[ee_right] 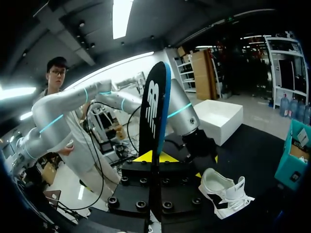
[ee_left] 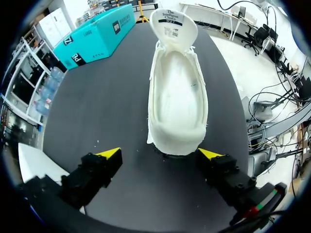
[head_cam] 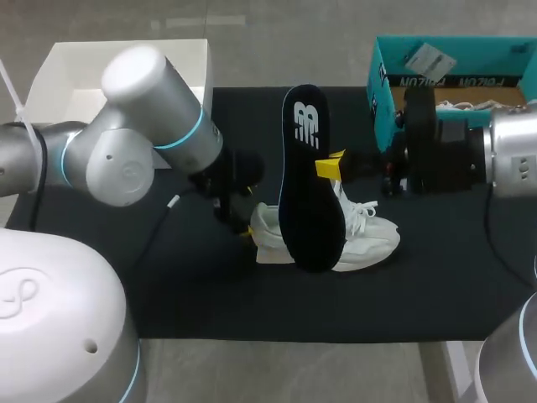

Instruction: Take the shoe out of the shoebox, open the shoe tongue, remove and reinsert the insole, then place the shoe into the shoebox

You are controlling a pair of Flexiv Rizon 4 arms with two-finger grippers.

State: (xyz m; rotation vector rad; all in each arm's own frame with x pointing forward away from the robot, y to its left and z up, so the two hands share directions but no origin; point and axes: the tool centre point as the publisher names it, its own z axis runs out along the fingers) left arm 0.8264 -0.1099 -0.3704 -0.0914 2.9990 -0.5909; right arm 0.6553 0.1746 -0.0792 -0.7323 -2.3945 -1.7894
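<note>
the white lace-up sneaker (head_cam: 373, 239) lies on the black table mat (head_cam: 210, 294), toe toward 3 o'clock. the left gripper (ee_left: 160, 154) is at its heel, fingers spread wide either side. the right gripper (head_cam: 331, 166) is clamped on the dark navy foam insole (head_cam: 304, 168), held upright over the shoe. the teal cardboard shoebox (head_cam: 457, 50) stands at 2 o'clock from the sneaker.

Silver left arm (head_cam: 126, 159), cyan joint ring (head_cam: 186, 134); black fingers (ee_left: 95, 172), yellow tips.
</note>
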